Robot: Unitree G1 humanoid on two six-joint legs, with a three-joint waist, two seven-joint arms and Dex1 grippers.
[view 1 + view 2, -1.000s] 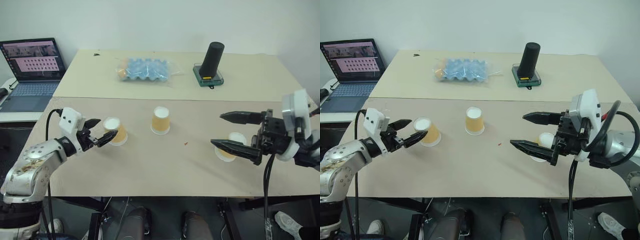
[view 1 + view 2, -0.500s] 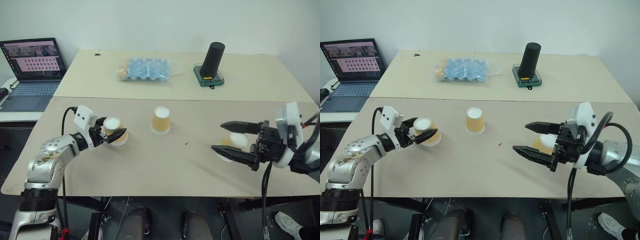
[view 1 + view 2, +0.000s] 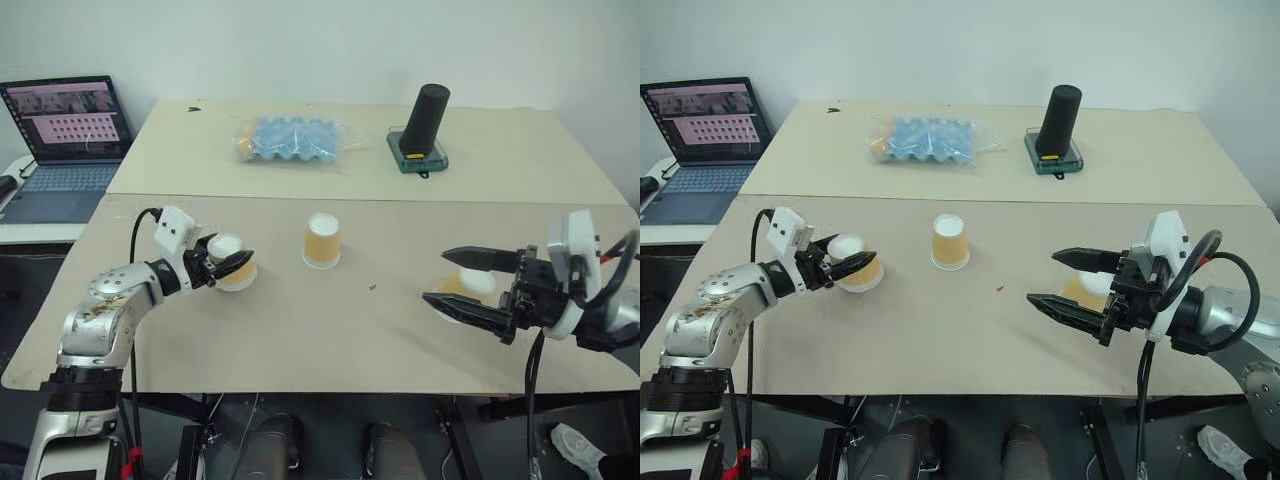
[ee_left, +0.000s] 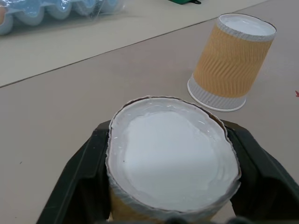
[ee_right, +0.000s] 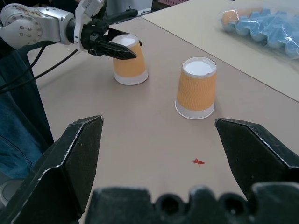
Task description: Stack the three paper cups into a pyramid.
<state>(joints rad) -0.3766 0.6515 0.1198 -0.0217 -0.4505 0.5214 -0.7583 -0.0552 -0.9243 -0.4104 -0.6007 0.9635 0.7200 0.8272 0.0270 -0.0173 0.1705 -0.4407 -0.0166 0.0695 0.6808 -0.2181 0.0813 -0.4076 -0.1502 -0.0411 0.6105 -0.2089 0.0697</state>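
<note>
On the pale beige tabletop surface (image 3: 330, 340), the right gripper (image 3: 458, 282) at lower right holds its jaws wide above one upside-down orange-tan paper cup (image 3: 468, 285), the left gripper (image 3: 228, 266) at left clamps a second (image 3: 228, 254), and the third (image 3: 321, 241) stands free at centre.

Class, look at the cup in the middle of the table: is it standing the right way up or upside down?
Upside down. The middle cup rests on its wide rim, its narrower closed white base facing up.
</note>
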